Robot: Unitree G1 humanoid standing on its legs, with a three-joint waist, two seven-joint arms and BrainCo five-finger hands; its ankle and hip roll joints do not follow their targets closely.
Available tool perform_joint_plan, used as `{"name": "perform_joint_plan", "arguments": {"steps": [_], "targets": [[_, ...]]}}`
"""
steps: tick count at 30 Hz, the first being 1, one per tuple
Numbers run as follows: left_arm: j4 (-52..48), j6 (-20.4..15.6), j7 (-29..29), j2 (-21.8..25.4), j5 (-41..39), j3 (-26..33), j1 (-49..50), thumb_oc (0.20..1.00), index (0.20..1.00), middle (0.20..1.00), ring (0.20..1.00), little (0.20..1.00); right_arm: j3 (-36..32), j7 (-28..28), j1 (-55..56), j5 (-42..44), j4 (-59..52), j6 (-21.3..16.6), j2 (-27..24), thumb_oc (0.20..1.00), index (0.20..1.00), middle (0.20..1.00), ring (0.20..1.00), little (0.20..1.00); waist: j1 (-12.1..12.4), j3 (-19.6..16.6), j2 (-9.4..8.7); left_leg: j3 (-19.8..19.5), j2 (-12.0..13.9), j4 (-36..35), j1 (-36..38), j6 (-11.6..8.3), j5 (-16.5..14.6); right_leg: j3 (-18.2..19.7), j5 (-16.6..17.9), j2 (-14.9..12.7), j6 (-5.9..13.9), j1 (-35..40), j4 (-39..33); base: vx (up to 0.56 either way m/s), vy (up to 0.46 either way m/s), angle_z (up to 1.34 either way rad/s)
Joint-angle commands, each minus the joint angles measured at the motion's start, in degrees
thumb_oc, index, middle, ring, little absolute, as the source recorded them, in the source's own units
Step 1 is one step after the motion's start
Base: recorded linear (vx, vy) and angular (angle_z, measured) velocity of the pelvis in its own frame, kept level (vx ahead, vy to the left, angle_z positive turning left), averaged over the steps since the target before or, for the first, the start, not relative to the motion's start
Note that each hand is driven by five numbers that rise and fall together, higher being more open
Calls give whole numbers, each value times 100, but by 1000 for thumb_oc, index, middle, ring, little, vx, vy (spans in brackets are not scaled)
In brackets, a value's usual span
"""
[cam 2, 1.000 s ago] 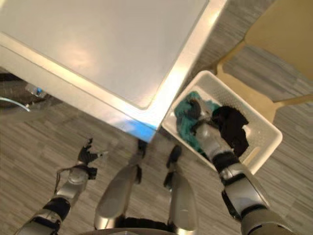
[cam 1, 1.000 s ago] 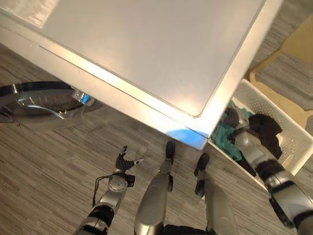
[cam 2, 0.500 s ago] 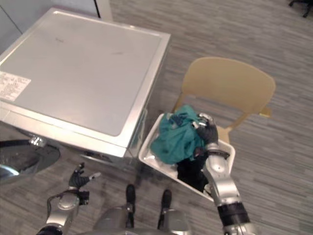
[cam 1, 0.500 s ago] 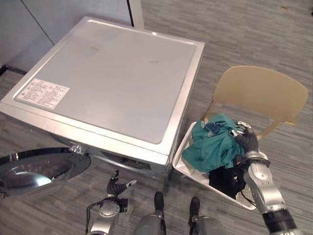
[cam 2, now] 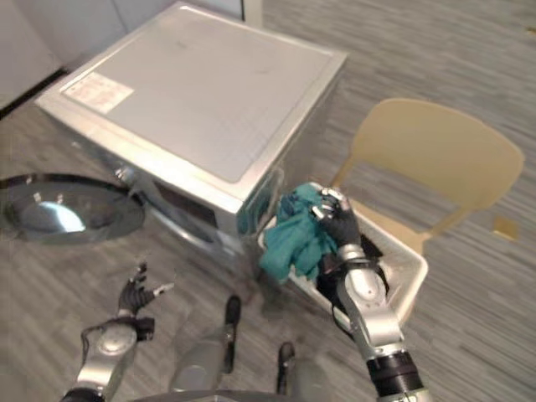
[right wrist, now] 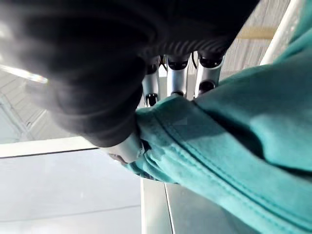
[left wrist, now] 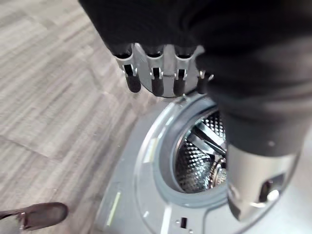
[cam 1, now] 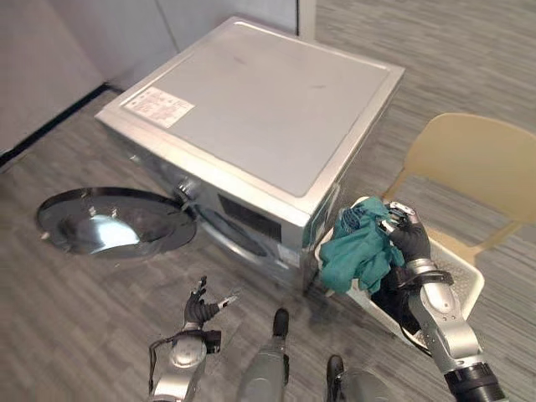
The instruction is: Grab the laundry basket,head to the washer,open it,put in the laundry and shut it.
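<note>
2 hands show. The right hand [cam 1: 408, 240] has its fingers curled round a teal garment [cam 1: 358, 254], holding it up above the white laundry basket [cam 1: 456, 272], which sits on a tan chair just beside the silver washer [cam 1: 260, 117]. Dark clothes [cam 1: 394, 301] lie in the basket. The washer's door [cam 1: 113, 222] stands swung open, the drum [left wrist: 202, 156] bare. The left hand [cam 1: 199, 307] hovers low over the floor, fingers loosely spread, holding nothing.
</note>
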Motion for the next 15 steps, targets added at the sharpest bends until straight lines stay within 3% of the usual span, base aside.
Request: {"name": "perform_joint_plan", "arguments": {"steps": [1,3,7,10,15], "targets": [[-462,-398,-129,200,-150,-217,-351,1000,1000,1000,1000,1000,-126,-38,-419,78,-664,-475,-127,200,200,200,200,200,-131,-54,-416,410,-396,104,-134,105,120,-271,142,-501,668,639,-1032,-327,-28,92],[-768,-463,-225,280,-54,-324,-394,1000,1000,1000,1000,1000,-63,32,-474,108,-787,-473,-170,200,200,200,200,200,-208,-89,-484,478,-396,525,-48,184,-87,-481,321,-645,693,589,-1214,-268,-34,89],[-1415,-624,-336,459,255,-713,-701,1000,1000,1000,1000,1000,117,256,-612,198,-1068,-524,-262,200,200,200,200,200,-439,-195,-658,672,-359,1093,482,244,-824,-844,526,-909,750,519,-1398,-157,-20,69],[-1716,-672,-381,435,369,-1102,-1022,1000,1000,1000,1000,1000,336,372,-694,240,-1255,-477,-202,200,200,200,200,200,-643,-426,-612,922,-226,709,1015,219,-874,-1113,582,-937,793,517,-1502,-44,69,78],[-1792,-702,-285,264,617,-1788,-1809,1000,1000,1000,1000,1000,1150,612,-1118,436,-1332,-365,-20,200,200,200,200,200,-705,-690,-685,899,-334,-24,1409,217,-783,-1186,720,-975,896,749,-1702,44,130,36]]}}
